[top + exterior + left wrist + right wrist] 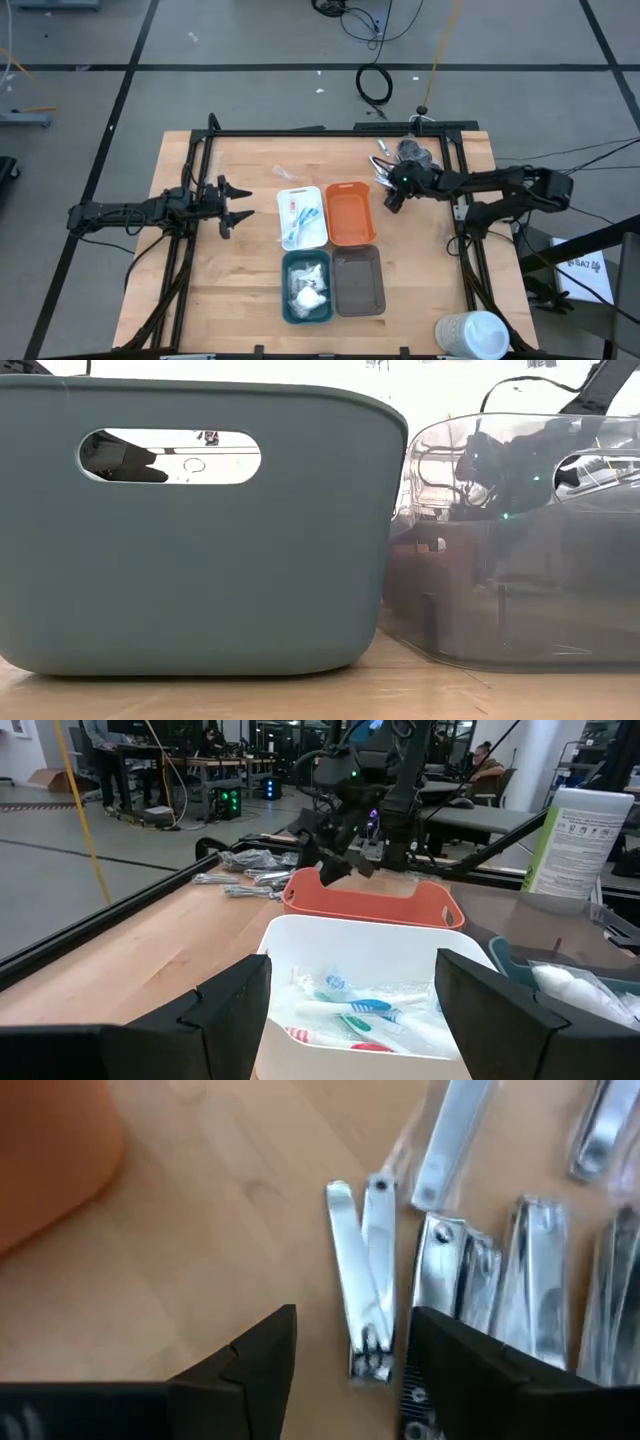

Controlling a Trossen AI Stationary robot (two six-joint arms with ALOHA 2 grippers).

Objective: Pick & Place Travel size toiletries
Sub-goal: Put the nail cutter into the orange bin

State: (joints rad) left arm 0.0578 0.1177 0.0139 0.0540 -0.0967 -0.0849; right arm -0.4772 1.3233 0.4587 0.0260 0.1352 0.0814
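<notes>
Silver clipper (362,1280) between my right tool (352,1355) fingers, open, nothing held; crowded neighbours (530,1290) risk double grab. Left tool (232,203) open, empty.

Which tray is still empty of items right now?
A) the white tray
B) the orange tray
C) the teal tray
B: the high view shows the orange tray with a bare floor, while the white tray holds pink and blue sticks and the teal tray holds white sachets.
</notes>
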